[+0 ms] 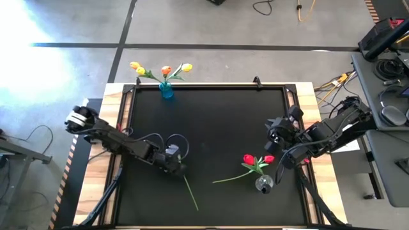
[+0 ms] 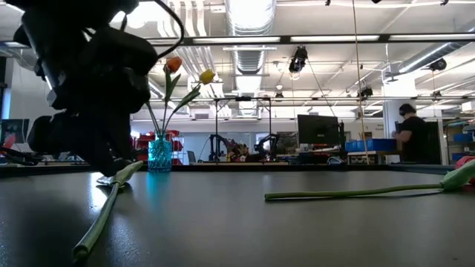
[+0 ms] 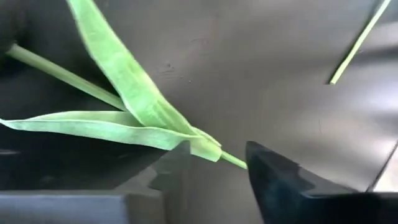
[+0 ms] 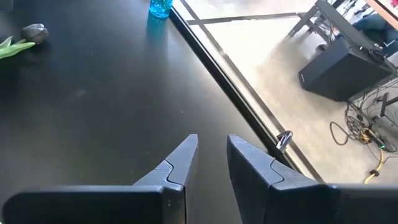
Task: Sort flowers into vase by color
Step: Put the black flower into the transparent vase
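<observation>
A flower with a thin green stem (image 1: 190,191) and long leaves (image 3: 124,93) lies on the black mat, near left. My left gripper (image 1: 181,169) is low over it, open, one finger on each side of the stem (image 3: 233,160). A dark tulip head (image 4: 34,31) lies on the mat. The blue vase (image 1: 166,89) at the far edge holds yellow and orange flowers (image 1: 163,69). A clear vase (image 1: 264,185) at the near right holds a red flower (image 1: 255,160). My right gripper (image 1: 276,129) hangs above the mat's right side, fingers (image 4: 212,146) slightly apart, holding nothing. My left gripper slants down over the stem just below the leaves' base (image 3: 208,149), fingers lying across the stem. The stem and leaves rest flat on the mat. I cannot tell whether a fingertip (image 3: 180,155) touches the leaf base.
Another green stem (image 1: 229,179) lies on the mat with its head end by the clear vase. The mat's raised black frame (image 1: 211,85) sits on the wooden table. The middle of the mat (image 1: 217,128) is bare. A person stands far back in the room (image 2: 415,137).
</observation>
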You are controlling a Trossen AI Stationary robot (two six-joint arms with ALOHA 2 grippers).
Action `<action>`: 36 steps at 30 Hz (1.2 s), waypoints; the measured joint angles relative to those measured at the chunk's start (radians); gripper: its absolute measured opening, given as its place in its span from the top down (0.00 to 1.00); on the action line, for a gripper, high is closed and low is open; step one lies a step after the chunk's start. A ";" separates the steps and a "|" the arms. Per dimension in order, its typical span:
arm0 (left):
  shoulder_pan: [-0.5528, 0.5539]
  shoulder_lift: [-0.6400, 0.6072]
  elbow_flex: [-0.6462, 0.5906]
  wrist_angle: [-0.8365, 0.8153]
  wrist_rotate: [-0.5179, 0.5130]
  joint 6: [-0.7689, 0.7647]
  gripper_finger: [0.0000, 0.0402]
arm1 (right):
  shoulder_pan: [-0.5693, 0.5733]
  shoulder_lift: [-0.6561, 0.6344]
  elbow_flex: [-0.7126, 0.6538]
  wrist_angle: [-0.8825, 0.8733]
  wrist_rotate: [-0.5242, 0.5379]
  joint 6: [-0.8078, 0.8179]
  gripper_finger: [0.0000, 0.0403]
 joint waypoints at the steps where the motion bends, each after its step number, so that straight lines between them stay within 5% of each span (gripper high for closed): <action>1: 0.002 0.014 0.019 -0.018 0.004 -0.007 0.62 | 0.000 0.000 0.000 0.001 0.000 -0.004 0.81; 8: -0.002 0.077 0.154 -0.202 0.085 -0.019 0.45 | 0.000 0.002 -0.002 0.002 0.000 -0.032 0.81; 15: 0.006 0.136 0.189 -0.270 0.045 -0.001 0.43 | 0.000 0.002 -0.011 0.006 0.001 -0.054 0.80; 29: 0.076 0.164 0.184 -0.244 -0.124 0.068 0.56 | 0.000 0.002 -0.036 0.017 0.010 -0.061 0.80; 36: 0.108 0.167 0.182 -0.243 -0.207 0.183 0.76 | 0.000 0.002 -0.036 0.021 0.026 -0.072 0.83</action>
